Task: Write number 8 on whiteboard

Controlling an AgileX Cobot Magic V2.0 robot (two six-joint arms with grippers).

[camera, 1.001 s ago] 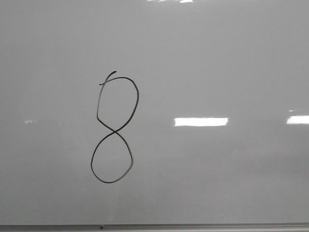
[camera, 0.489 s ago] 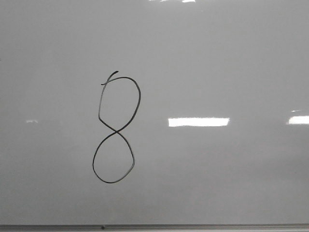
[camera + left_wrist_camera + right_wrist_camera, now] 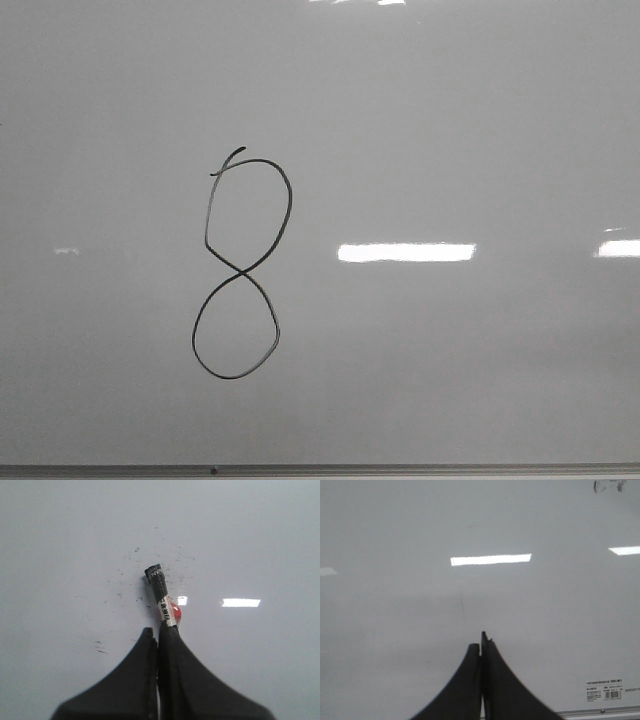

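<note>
Straight ahead, the front camera is filled by a glossy pale whiteboard (image 3: 450,120) with a thin grey edge strip (image 3: 400,468) along its lower border. On it is a black hand-drawn 8 (image 3: 240,265): two stacked loops crossing at a narrow waist, with a short hooked tail at the top. It sits left of the board's centre, and bright rectangular glare patches lie to its right. Neither arm appears in this camera.

On the left wrist camera, the left gripper (image 3: 158,634) has its two black fingers (image 3: 185,675) pressed close together, pinching a marker (image 3: 163,596). The marker juts out beyond the fingertips, black at its far end, with a white printed label and a red patch near the fingers. Tiny dark specks dot the board around the marker's end. The 8 is not visible here.

On the right wrist camera, the right gripper (image 3: 481,642) has its fingers (image 3: 500,685) drawn fully together with nothing between them. Beyond the fingertips is bare board. A small printed sticker (image 3: 605,690) sits beside the fingers, near the edge strip
</note>
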